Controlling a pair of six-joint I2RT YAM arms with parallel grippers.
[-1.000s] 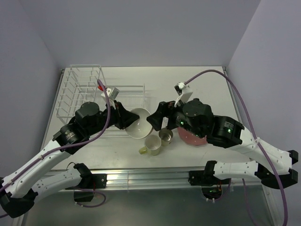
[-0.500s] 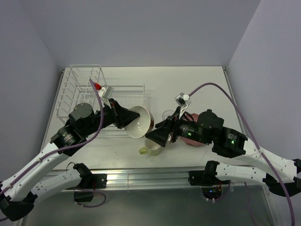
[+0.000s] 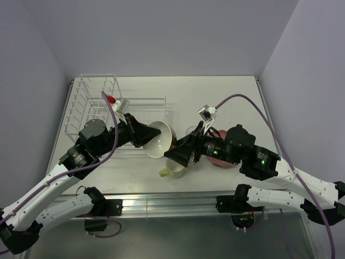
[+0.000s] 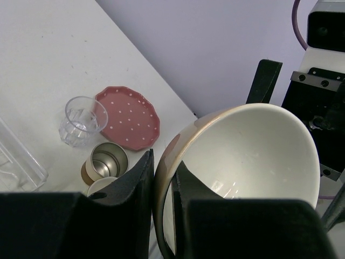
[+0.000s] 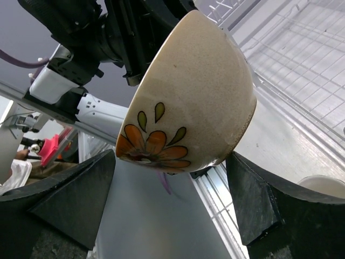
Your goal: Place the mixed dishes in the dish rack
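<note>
On the white table (image 3: 215,91), mug (image 3: 173,168), steel cup (image 4: 107,161), plate (image 4: 128,117) and tumbler (image 4: 80,121) stand unloaded near the middle. My left gripper (image 3: 146,137) clamps the rim of the raised cream bowl (image 3: 159,141), and my right gripper (image 3: 171,154) stands spread around its base. The dish rack (image 3: 91,102) beyond shows no dishes; all five remain.

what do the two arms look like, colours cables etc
The left arm and right arm have white links with black joint housings and black wedge-shaped jaws. A purple cable runs along each to a small white wrist camera. Green lights glow on the right arm.
</note>
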